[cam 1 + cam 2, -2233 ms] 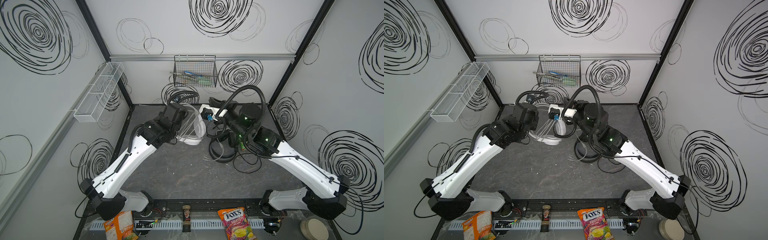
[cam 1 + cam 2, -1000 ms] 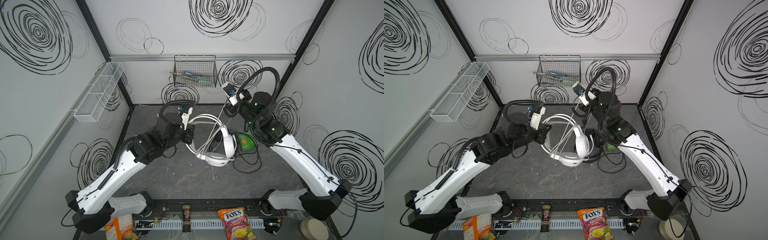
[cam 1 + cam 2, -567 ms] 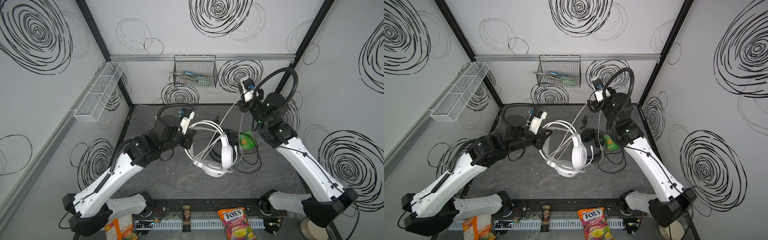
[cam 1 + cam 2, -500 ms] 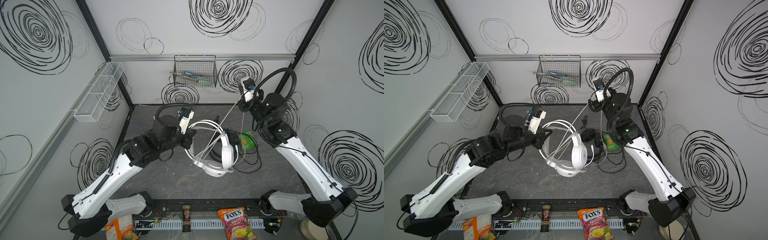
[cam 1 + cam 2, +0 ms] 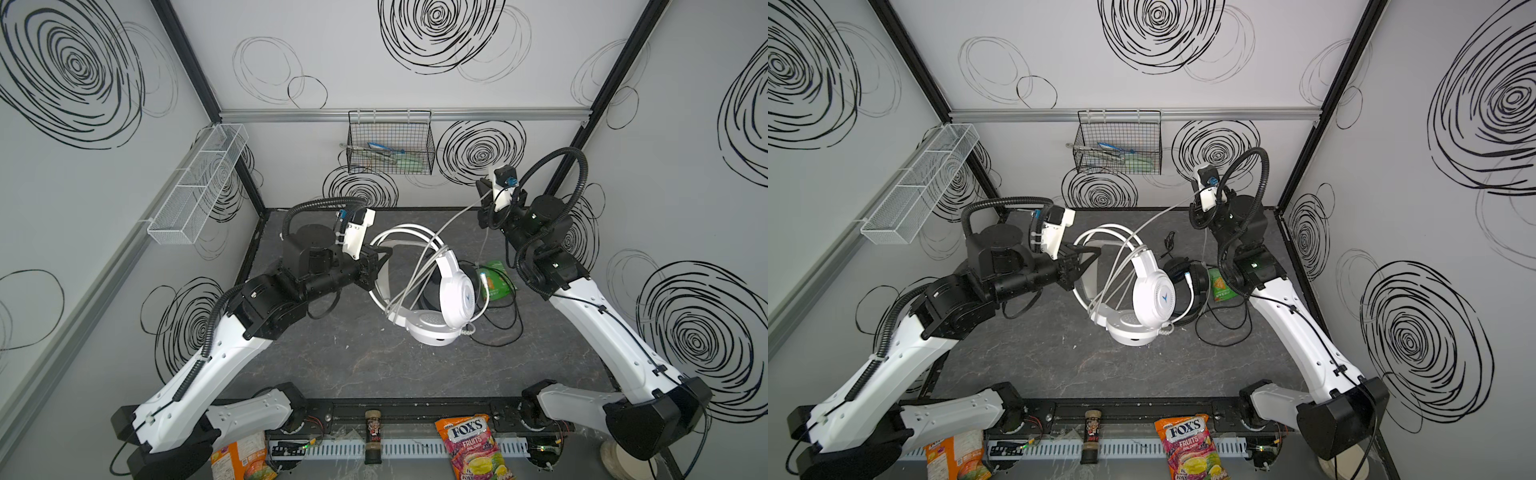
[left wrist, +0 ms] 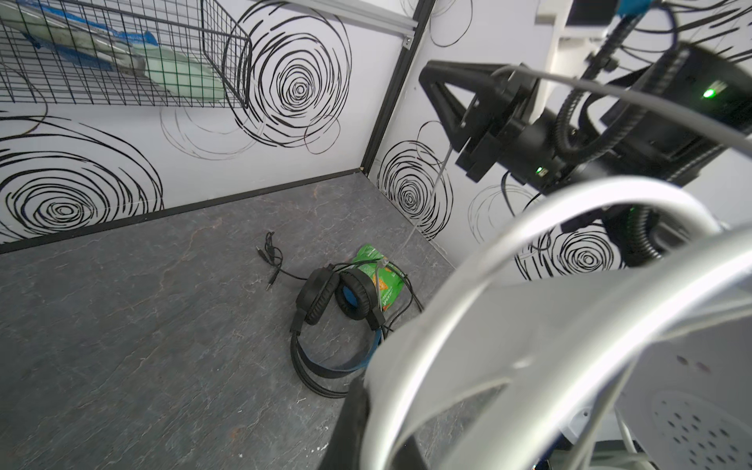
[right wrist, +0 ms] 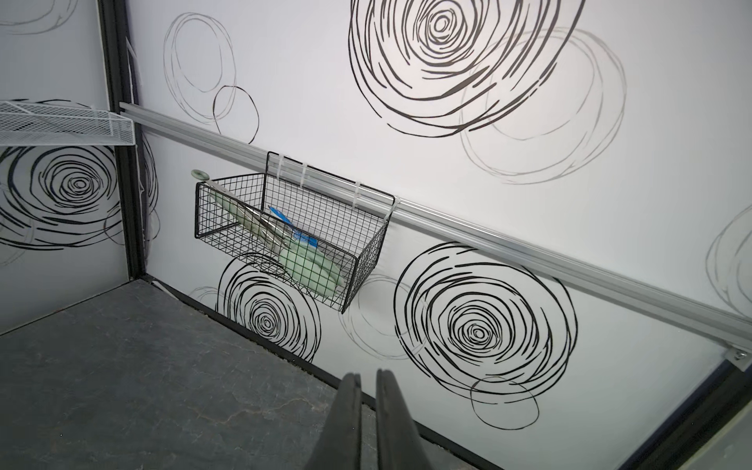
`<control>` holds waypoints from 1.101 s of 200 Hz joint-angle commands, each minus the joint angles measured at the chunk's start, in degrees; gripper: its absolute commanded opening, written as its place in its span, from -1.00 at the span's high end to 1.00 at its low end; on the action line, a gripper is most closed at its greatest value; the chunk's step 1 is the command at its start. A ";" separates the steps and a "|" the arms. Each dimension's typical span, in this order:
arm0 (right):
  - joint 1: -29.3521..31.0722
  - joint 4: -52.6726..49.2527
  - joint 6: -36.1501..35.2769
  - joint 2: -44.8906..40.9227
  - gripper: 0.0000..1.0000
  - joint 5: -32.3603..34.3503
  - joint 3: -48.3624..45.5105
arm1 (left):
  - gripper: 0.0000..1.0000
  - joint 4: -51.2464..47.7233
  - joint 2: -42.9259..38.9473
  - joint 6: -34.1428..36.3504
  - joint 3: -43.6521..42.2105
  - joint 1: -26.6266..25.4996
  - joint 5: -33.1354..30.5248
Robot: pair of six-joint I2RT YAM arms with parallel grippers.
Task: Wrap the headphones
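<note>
A: Two items, where?
B: White headset (image 5: 456,286) hung clamped by left gripper (image 5: 384,266); black headset (image 6: 325,295) lay on table (image 5: 353,357). Right gripper (image 5: 483,198) pinched the white cable (image 5: 457,215); looping needed it kept taut.

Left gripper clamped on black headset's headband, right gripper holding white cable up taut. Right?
No. The left gripper clamps the headband of the white headset, as both top views show; the black headset lies on the table. The right gripper does hold the white cable up taut.
</note>
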 commanded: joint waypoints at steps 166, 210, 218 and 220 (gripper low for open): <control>-3.77 7.44 10.33 -0.07 0.47 -8.75 -1.24 | 1.00 13.46 -0.23 -4.33 4.07 3.64 10.13; -3.18 12.45 13.00 -0.55 0.36 -14.55 -5.31 | 1.00 18.16 -0.83 -7.34 3.99 4.52 11.78; -3.17 13.57 13.94 -0.65 0.36 -15.25 -6.41 | 1.00 18.63 -0.75 -7.70 4.32 4.52 11.95; -3.14 13.82 14.22 -0.72 0.35 -15.40 -6.66 | 1.00 18.74 -0.73 -7.82 4.39 4.52 11.96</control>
